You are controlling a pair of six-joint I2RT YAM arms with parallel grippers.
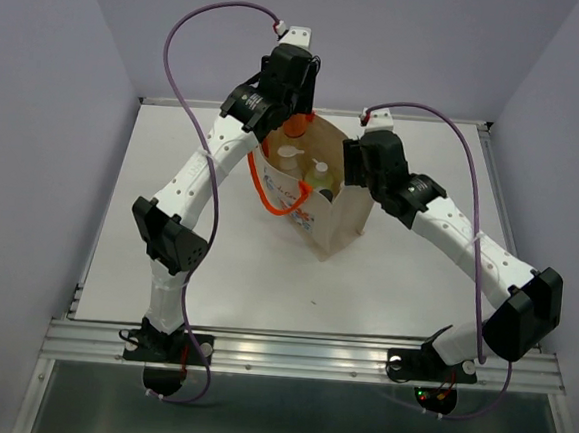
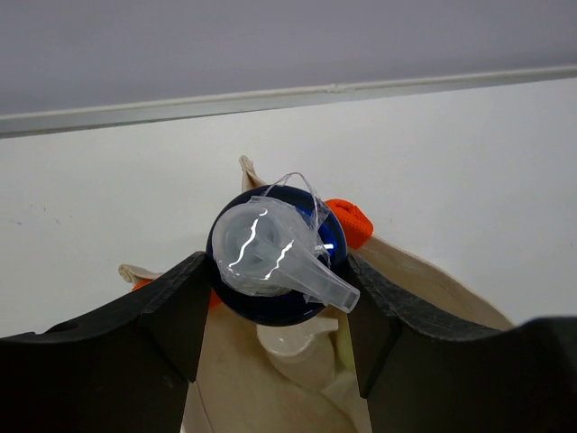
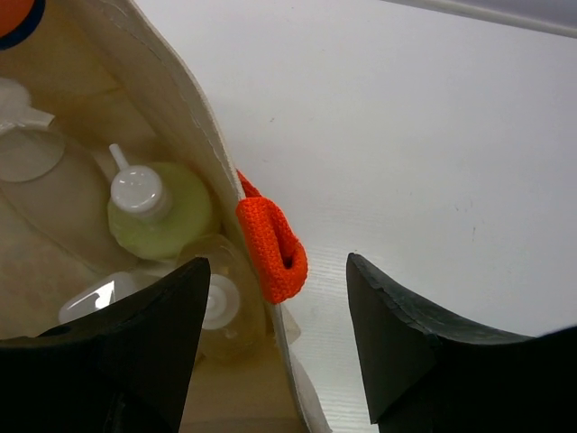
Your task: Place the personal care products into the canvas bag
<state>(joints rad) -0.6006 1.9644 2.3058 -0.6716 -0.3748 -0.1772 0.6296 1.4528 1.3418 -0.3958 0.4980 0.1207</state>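
We find the canvas bag (image 1: 344, 221) standing upright, the pale green bottle (image 3: 160, 212) inside. Our right gripper (image 3: 275, 271) is spread wide, straddling the bag's rim. Beyond, our left gripper (image 2: 278, 266) clamps the orange bottle (image 2: 270, 257) by its cap over the bag's mouth.

Fingers (image 2: 171, 325) clamp blue-capped bottle (image 2: 270, 257) above open canvas bag (image 2: 433, 289); orange handle (image 2: 350, 221) just behind cap.

Canvas bag (image 1: 337, 220) mouth crowded w/ pump bottles (image 3: 135, 191). Left pincer (image 2: 278, 271) w/ orange bottle (image 1: 295, 127) blocks bag's far rim; right pincer (image 3: 272, 287) straddles its right rim. Open tabletop (image 1: 414, 287) in front of the bag.
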